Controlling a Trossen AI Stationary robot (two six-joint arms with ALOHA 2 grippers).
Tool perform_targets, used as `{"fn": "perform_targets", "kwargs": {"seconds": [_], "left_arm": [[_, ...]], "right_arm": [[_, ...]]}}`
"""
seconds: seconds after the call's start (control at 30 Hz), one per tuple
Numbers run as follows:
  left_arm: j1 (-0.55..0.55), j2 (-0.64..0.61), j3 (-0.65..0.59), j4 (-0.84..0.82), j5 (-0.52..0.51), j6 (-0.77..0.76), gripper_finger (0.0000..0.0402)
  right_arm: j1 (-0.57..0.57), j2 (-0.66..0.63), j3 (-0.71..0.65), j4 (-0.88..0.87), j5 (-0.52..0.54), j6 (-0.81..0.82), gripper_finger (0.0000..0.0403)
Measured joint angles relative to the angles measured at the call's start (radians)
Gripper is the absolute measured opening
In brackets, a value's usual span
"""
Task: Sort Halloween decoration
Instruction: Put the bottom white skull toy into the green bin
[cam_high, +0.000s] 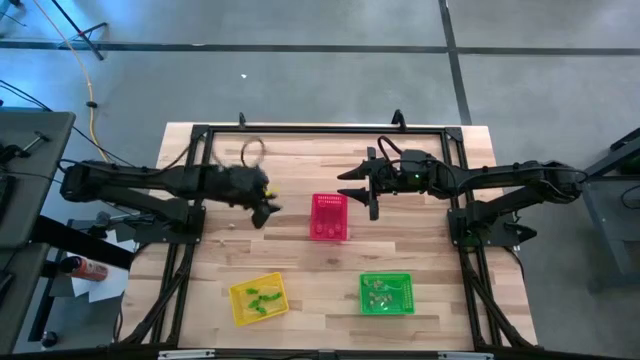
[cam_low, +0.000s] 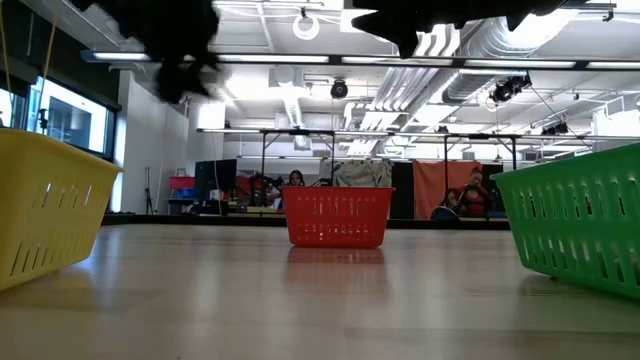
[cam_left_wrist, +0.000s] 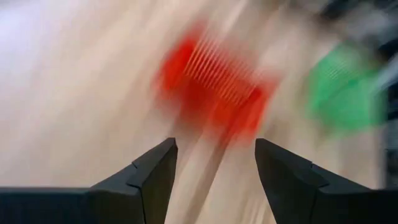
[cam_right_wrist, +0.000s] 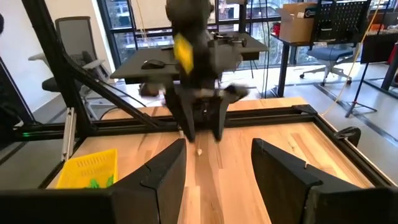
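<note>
My left gripper is open and empty above the table, just left of the pink-red basket. Its wrist view is motion-blurred. My right gripper is open and empty, raised just right of that basket's far end, and its wrist view looks toward the left gripper. A tiny pale trinket lies on the table below the left gripper. Green trinkets lie in the yellow basket. Small trinkets lie in the green basket.
The three baskets stand on the wooden table: the pink-red one mid-table, the yellow one near left, the green one near right. A black frame runs along the table's sides and far edge. People sit in the room behind the table.
</note>
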Motion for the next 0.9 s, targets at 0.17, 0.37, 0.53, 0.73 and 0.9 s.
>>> {"fn": "perform_targets", "kwargs": {"seconds": [0.17, 0.37, 0.53, 0.73, 0.9], "left_arm": [[-0.031, 0.064, -0.019, -0.47, 0.078, -0.268, 0.0205], [-0.13, 0.133, -0.13, -0.634, 0.235, -0.381, 0.0204], [-0.192, 0.178, -0.181, -0.628, 0.259, -0.462, 0.0204], [-0.225, 0.227, -0.211, -0.542, 0.255, -0.485, 0.0204], [-0.231, 0.28, -0.218, -0.521, 0.218, -0.486, 0.0204]], "right_arm": [[0.0, 0.005, 0.0, -0.007, 0.007, 0.0, 0.0177], [0.0, 0.005, 0.0, -0.025, 0.085, 0.0, 0.0177], [0.0, 0.005, 0.0, -0.04, 0.093, 0.0, 0.0177], [0.0, 0.007, 0.0, -0.047, 0.092, 0.0, 0.0177], [0.0, 0.018, 0.0, -0.052, 0.092, 0.002, 0.0177]]}}
